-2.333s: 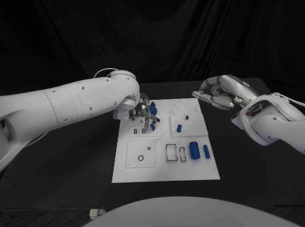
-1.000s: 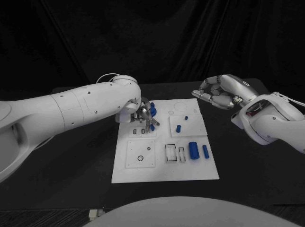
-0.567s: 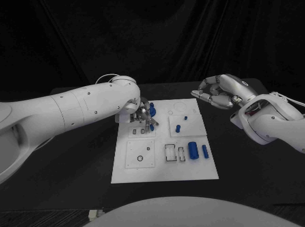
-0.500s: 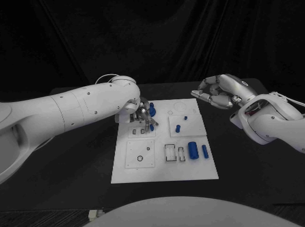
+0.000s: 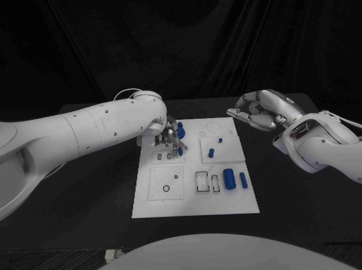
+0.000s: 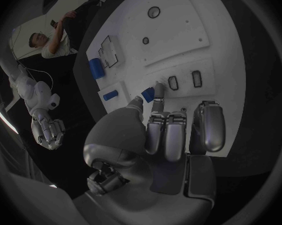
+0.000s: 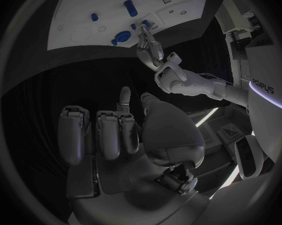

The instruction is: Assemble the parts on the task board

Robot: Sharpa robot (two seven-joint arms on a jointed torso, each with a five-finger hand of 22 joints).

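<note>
Little has shifted over the last half second: the left hand (image 5: 170, 135) stays low over the far left part of the task board (image 5: 230, 208), thumb and a fingertip around but not yet gripping a small blue part (image 6: 148, 94) just beside two rectangular slots (image 6: 185, 80). Off the board's far right corner, the right hand (image 5: 261, 110) hovers with fingers curled in, holding nothing. Nearer the robot than the left hand, a large blue cylinder (image 5: 229, 175) lies on the board.

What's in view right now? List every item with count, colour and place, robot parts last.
task board: one, white, middle of the black table.
loose parts: several, blue, on the board's right half; exact count unclear.
small part: one, blue, at the left hand's fingertips near the board's two small slots.
table: one, black, under the board.
left hand: silver, over the board's far left section, fingers around the part but not yet gripping it.
right hand: silver, fingers curled, above the table beyond the board's far right corner.
</note>
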